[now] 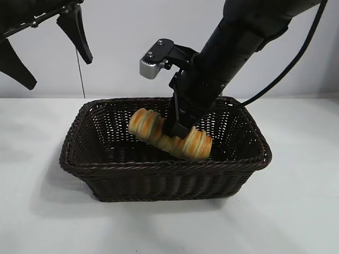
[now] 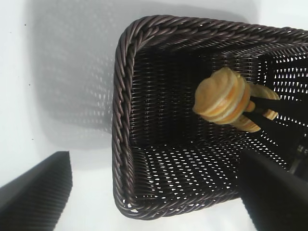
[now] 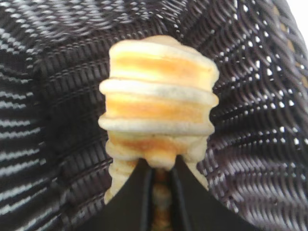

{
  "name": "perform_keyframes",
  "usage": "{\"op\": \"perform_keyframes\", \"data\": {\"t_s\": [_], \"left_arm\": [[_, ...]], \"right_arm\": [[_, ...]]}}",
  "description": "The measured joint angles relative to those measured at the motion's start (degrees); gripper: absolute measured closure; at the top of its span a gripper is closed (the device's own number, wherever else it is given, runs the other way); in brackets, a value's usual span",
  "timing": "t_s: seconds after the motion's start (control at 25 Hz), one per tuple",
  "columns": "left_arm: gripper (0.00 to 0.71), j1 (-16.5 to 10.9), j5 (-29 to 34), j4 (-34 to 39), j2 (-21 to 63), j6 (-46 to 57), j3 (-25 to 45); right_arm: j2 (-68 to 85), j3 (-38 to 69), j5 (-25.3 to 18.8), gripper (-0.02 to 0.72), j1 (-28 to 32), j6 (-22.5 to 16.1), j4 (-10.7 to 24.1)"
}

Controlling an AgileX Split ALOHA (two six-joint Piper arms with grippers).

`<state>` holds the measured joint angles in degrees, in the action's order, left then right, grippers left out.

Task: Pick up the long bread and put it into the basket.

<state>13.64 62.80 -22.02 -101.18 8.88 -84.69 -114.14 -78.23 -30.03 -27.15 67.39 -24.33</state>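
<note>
The long bread (image 1: 151,126), a tan loaf with orange-brown ridges, hangs tilted inside the dark brown wicker basket (image 1: 85,159), above its floor. My right gripper (image 1: 178,128) is shut on the bread's middle, reaching down into the basket from the upper right. In the right wrist view the bread (image 3: 159,96) fills the centre, pinched between the two black fingers (image 3: 132,197). In the left wrist view the bread (image 2: 224,96) hangs over the basket (image 2: 122,106). My left gripper (image 1: 50,50) is open and empty, high at the upper left, above the basket's left end.
The basket stands on a white table (image 1: 296,211) before a pale wall. A black cable (image 1: 286,69) curves from the right gripper up to the upper right.
</note>
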Motion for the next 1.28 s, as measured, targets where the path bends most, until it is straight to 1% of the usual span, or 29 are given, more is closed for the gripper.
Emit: {"op": "perform_keyframes", "data": {"t_s": [0.08, 0.16, 0.24, 0.32, 0.36, 0.44, 0.48, 0.6, 0.72, 0.76, 0.84, 0.88, 0.96, 1.04, 1.12, 1.2, 1.28], "left_arm": [[0.041, 0.0, 0.0, 0.0, 0.0, 0.0, 0.0], [0.041, 0.0, 0.0, 0.0, 0.0, 0.0, 0.0], [0.041, 0.0, 0.0, 0.0, 0.0, 0.0, 0.0], [0.041, 0.0, 0.0, 0.0, 0.0, 0.0, 0.0], [0.041, 0.0, 0.0, 0.0, 0.0, 0.0, 0.0], [0.041, 0.0, 0.0, 0.0, 0.0, 0.0, 0.0], [0.041, 0.0, 0.0, 0.0, 0.0, 0.0, 0.0], [0.041, 0.0, 0.0, 0.0, 0.0, 0.0, 0.0], [0.041, 0.0, 0.0, 0.0, 0.0, 0.0, 0.0], [0.041, 0.0, 0.0, 0.0, 0.0, 0.0, 0.0], [0.041, 0.0, 0.0, 0.0, 0.0, 0.0, 0.0], [0.041, 0.0, 0.0, 0.0, 0.0, 0.0, 0.0], [0.041, 0.0, 0.0, 0.0, 0.0, 0.0, 0.0], [0.041, 0.0, 0.0, 0.0, 0.0, 0.0, 0.0], [0.041, 0.0, 0.0, 0.0, 0.0, 0.0, 0.0], [0.041, 0.0, 0.0, 0.0, 0.0, 0.0, 0.0], [0.041, 0.0, 0.0, 0.0, 0.0, 0.0, 0.0]], "right_arm": [[0.0, 0.0, 0.0, 0.602, 0.0, -0.12, 0.0], [0.0, 0.0, 0.0, 0.505, 0.0, -0.18, 0.0], [0.0, 0.0, 0.0, 0.335, 0.0, -0.38, 0.0], [0.27, 0.0, 0.0, 0.188, 0.0, -0.88, 0.0], [0.67, 0.0, 0.0, 0.137, 0.0, -1.57, 0.0], [1.61, 0.0, -0.06, 0.091, 0.0, -3.81, 0.0], [2.18, 0.0, -0.06, 0.079, 0.0, -5.91, 0.13], [4.1, 0.0, -0.06, 0.064, 0.0, -15.16, 1.89], [6.51, 0.0, -0.8, 0.028, 0.44, -28.01, 5.96], [7.44, 0.0, -1.56, 0.021, 0.77, -32.93, 7.49], [8.94, 0.0, -3.8, 0.016, 1.98, -42.31, 10.33], [9.79, 0.0, -5.32, 0.015, 2.68, -46.23, 11.89], [11.41, 0.0, -8.86, 0.011, 3.93, -55.48, 14.76], [13.54, 0.0, -12.16, 0.01, 5.01, -62.64, 17.6], [15.64, 0.0, -15.5, 0.01, 5.95, -69.23, 19.18], [17.86, 0.0, -17.88, 0.009, 6.78, -73.74, 19.66], [19.51, 0.0, -19.71, 0.009, 7.82, -76.66, 19.69]]}}
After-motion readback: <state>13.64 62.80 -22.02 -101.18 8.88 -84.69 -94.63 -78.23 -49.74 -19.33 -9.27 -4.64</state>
